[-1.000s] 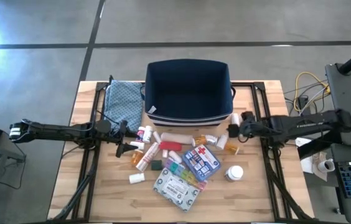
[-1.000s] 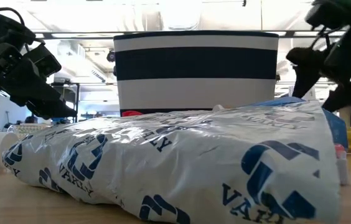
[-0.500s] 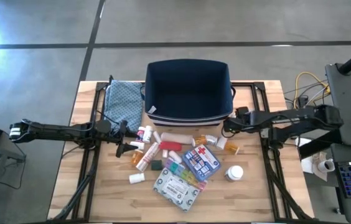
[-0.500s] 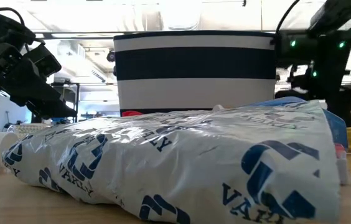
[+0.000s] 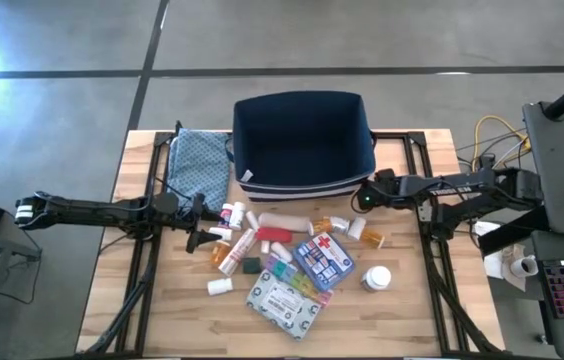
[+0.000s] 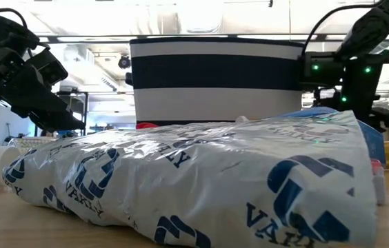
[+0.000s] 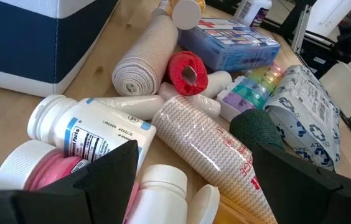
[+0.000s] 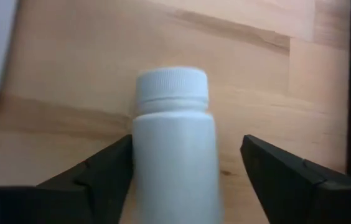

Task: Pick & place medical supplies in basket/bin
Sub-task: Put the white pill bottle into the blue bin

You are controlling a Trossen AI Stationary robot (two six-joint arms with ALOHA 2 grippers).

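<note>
Navy-blue fabric bin (image 5: 304,140) with a white stripe near its base stands at the far middle of the wooden table (image 5: 402,320), beside a blue patterned cloth (image 5: 198,166). The supplies lie heaped in front of it: a crinkled grey-white flat packet (image 6: 201,182) fills the low view and hides most of them. The right gripper (image 5: 363,196) hangs by the bin's right front corner with a white pill bottle (image 8: 173,146) between its fingers (image 8: 98,174); one finger touches the bottle, the other stands clear, so whether it is gripped cannot be told, and the bottle's base is cut off. The left gripper (image 7: 194,168) hovers low at the heap's left edge, jaws spread wide and empty, over a white labelled bottle (image 7: 91,130) and a beige mesh-wrapped roll (image 7: 203,146).
</note>
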